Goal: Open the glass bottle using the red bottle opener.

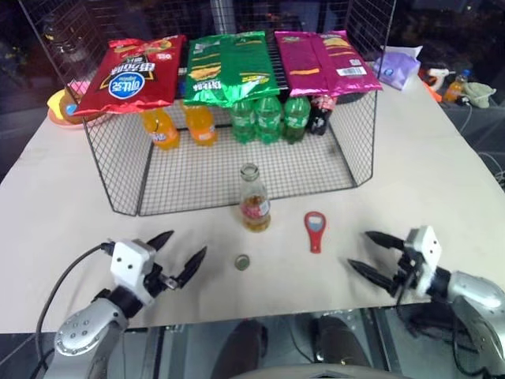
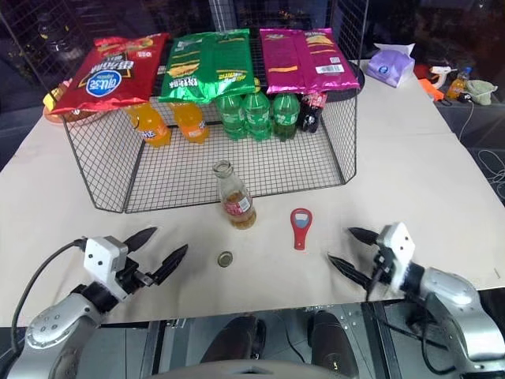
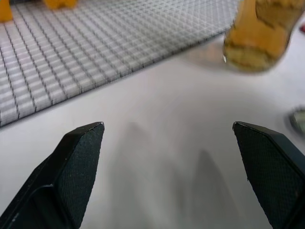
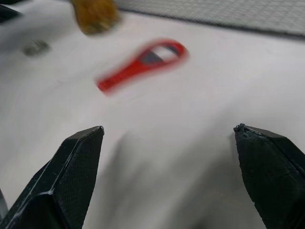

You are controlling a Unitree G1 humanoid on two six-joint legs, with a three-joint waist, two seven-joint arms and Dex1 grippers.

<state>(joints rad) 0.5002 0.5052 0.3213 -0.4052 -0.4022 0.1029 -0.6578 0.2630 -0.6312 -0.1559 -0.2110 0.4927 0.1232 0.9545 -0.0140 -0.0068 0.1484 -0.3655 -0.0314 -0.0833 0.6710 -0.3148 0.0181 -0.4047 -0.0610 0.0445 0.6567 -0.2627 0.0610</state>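
The glass bottle [image 1: 255, 201] stands upright on the white table just in front of the wire rack, its base also in the left wrist view [image 3: 257, 33]. The red bottle opener [image 1: 315, 230] lies flat to the bottle's right, and the right wrist view has it [image 4: 143, 64] ahead of the fingers. A small round loose cap [image 1: 242, 262] rests on the table in front of the bottle. My left gripper [image 1: 187, 243] is open and empty at the near left. My right gripper [image 1: 360, 249] is open and empty at the near right, apart from the opener.
A wire rack [image 1: 118, 170] carries red, green and magenta snack bags [image 1: 229, 67], with orange bottles [image 1: 180, 126] and green bottles [image 1: 268, 118] beneath. A purple tissue pack [image 1: 397, 67] sits at the back right. The table's front edge [image 1: 260, 314] runs just below both grippers.
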